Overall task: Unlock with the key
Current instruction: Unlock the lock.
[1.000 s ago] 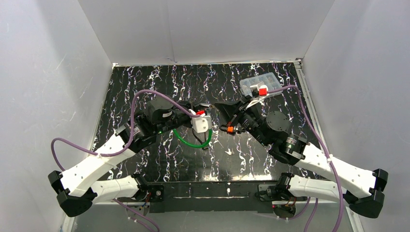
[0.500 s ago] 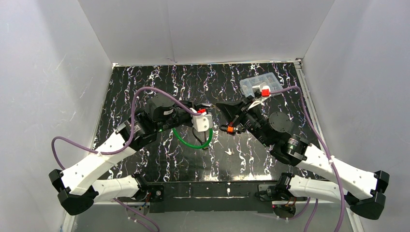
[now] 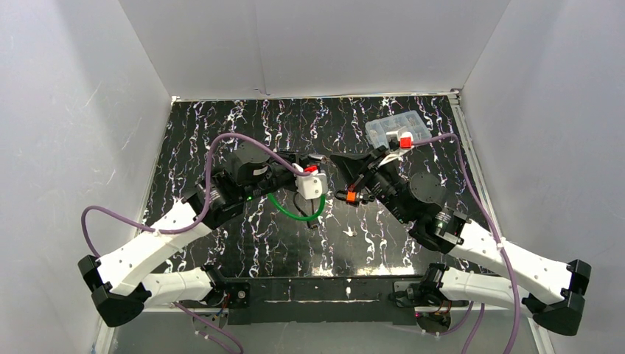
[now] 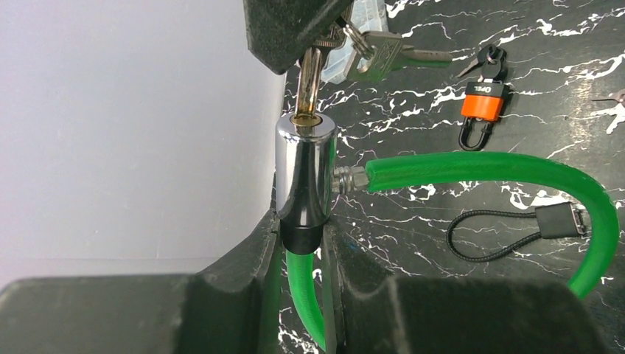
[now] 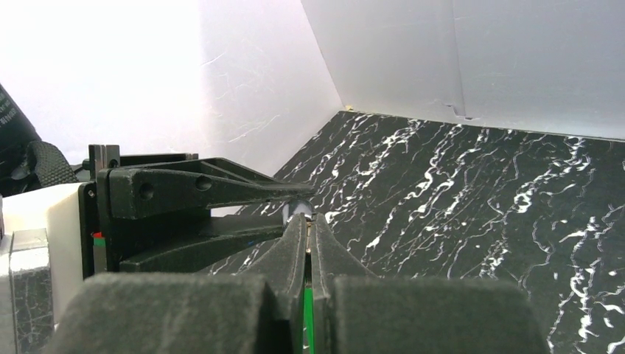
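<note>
The lock is a chrome cylinder with a black base, joined to a green cable that loops back into its side. My left gripper is shut on the cylinder's black base and holds it nearly level above the table. A brass key sits in the keyhole at the right end, with spare keys hanging from its ring. My right gripper is shut on that key, which shows as a thin brass edge between its pads. In the top view both grippers meet near the table's middle, over the green cable.
A small orange padlock lies on the black marbled table just right of the lock, and a black cord loop lies nearer me. A clear plastic box sits at the back right. White walls close in three sides.
The left arm has shifted slightly right and back, carrying the lock toward the right gripper. Both grips are unchanged.
</note>
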Robot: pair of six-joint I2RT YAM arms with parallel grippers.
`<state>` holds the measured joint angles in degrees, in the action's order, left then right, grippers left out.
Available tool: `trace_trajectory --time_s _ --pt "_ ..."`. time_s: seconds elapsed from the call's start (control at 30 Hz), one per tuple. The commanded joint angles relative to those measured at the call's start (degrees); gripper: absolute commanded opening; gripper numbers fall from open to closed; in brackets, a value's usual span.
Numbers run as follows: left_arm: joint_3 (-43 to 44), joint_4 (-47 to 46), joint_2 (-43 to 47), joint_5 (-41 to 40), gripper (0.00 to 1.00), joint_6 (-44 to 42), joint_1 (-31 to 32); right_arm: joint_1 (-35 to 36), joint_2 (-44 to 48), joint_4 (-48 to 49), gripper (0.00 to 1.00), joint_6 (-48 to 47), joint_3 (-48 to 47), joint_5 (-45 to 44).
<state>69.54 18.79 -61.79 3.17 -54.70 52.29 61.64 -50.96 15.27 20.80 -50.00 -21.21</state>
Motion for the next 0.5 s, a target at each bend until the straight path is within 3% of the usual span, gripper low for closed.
trace_trajectory --time_s 0.0,0.47 --pt "0.3 -11.9 -0.3 7.0 0.0 -0.6 3.0 0.9 -3.3 1.8 0.01 2.4 1.0 5.7" --pt "2.9 -12.2 -1.1 5.0 0.0 -1.9 4.1 0.4 -6.2 -0.3 0.01 0.9 0.2 7.4"
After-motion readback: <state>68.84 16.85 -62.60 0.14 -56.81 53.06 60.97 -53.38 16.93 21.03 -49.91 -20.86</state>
